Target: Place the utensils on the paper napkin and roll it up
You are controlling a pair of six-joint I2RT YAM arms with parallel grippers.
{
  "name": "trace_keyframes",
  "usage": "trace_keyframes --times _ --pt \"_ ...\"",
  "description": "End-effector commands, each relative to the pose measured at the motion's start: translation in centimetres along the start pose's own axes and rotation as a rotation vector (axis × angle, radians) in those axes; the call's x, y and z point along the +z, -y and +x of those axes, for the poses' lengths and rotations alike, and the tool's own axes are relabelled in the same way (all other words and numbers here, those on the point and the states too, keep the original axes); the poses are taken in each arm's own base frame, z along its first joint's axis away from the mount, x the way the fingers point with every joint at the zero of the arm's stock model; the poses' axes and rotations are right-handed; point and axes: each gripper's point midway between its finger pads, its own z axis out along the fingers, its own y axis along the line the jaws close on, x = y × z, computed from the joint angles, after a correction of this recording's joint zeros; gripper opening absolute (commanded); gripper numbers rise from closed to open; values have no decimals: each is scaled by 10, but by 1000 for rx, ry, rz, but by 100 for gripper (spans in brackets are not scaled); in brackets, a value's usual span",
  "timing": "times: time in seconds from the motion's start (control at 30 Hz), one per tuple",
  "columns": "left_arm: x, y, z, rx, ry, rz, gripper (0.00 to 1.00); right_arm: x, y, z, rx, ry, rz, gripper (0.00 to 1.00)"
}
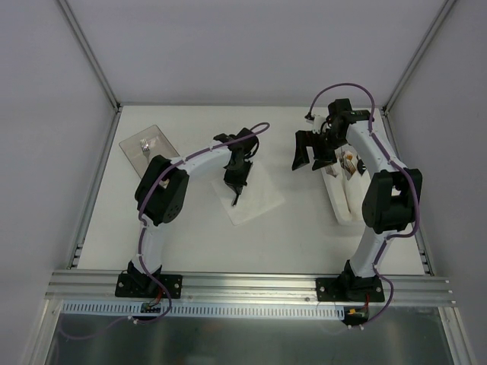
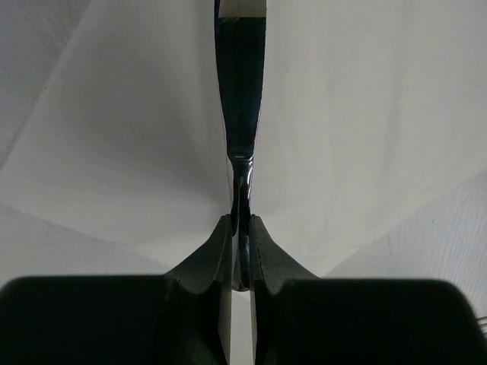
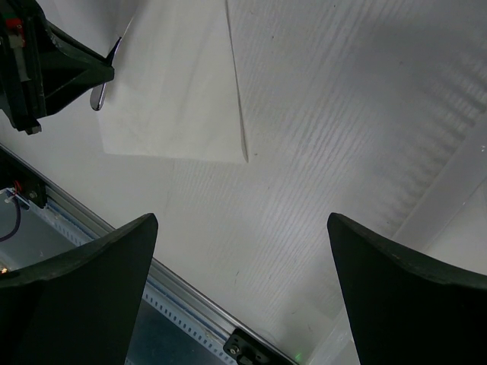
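Above the paper napkin (image 1: 259, 199), near the middle of the table, the left gripper (image 2: 240, 224) was clenched on the handle end of a slim table knife (image 2: 240, 91), and the blade ran forward over the white sheet. The left wrist view did not show whether the knife had touched the paper. The right gripper (image 3: 241, 220) was spread wide and empty, hanging well apart from the napkin beside the white tray (image 1: 344, 209). A clear box (image 1: 150, 144) stood at the far left. The step in hand was judged to be laying the knife down. For a clean result, the knife should be lowered until it lay flat, well within the sheet and parallel to the intended roll axis. The jaws should part only once the paper bore the knife. The gripper should then lift straight up, since thin paper was likely to drag or crease under any sideways motion.
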Motion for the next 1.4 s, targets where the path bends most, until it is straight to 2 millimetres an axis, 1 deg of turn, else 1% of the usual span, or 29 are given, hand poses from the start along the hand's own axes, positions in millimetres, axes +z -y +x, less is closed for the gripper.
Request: trace_keyframes --times 0.0,0.23,0.37,0.53,0.7,0.93,1.17,1.37 --pt "-21 8 -18 -33 87 13 0 -15 -6 1 -7 30 3 99" --pt "-18 11 -26 -53 102 5 0 -11 -4 3 -2 19 2 99" --pt "-15 14 -25 -40 97 8 0 -10 -3 5 -1 12 4 99" --pt "-17 20 -27 -11 108 24 0 -9 -2 6 -2 11 4 99" --pt "-14 23 -26 -14 101 31 0 -9 -2 6 -2 13 5 99" --pt "-11 29 -30 -18 103 37 0 -8 -1 7 -3 9 7 99" --pt "-6 37 -24 -40 82 46 0 -9 0 6 -2 11 14 99" --pt "1 34 -21 -54 72 26 0 -7 0 8 -2 4 11 99"
